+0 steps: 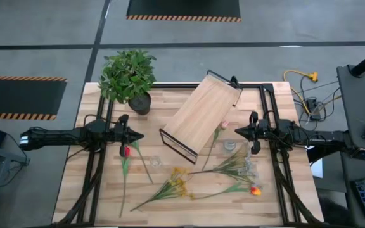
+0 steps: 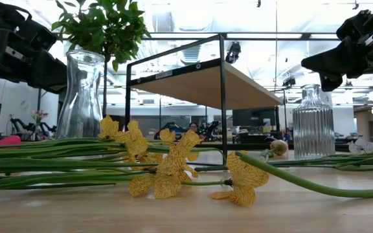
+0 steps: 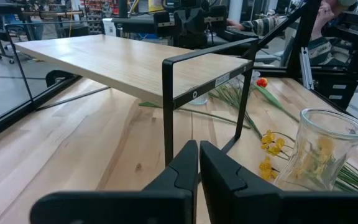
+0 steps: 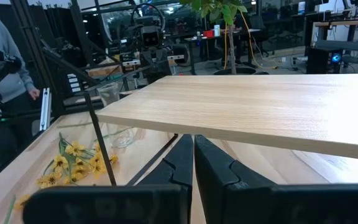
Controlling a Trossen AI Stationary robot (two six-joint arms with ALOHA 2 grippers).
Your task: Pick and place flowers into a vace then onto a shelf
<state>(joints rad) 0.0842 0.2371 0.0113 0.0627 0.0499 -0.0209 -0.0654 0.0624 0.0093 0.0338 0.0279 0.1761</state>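
From above: left gripper [image 1: 134, 135] w/ fingers together, holding nothing, just above a red flower [image 1: 126, 151]. Right gripper [image 1: 239, 131] likewise pressed together, empty. Shelf [image 1: 201, 114] sits btwn them; flowers [image 1: 201, 177] lie past both toward table front. Low down: yellow blossoms [image 2: 167, 168] in front, glass vase [image 2: 82, 95] beside shelf. Left wrist: clear vase [image 3: 319, 149] near fingertips.

One camera looks straight down on my whole table [image 1: 106, 190]. Another sits at tabletop level, close behind the flowers [image 2: 167, 169], facing the room. Each of my wrist cameras looks forward along its own fingers toward the shelf [image 3: 129, 65] from opposite sides. All four views share that shelf.
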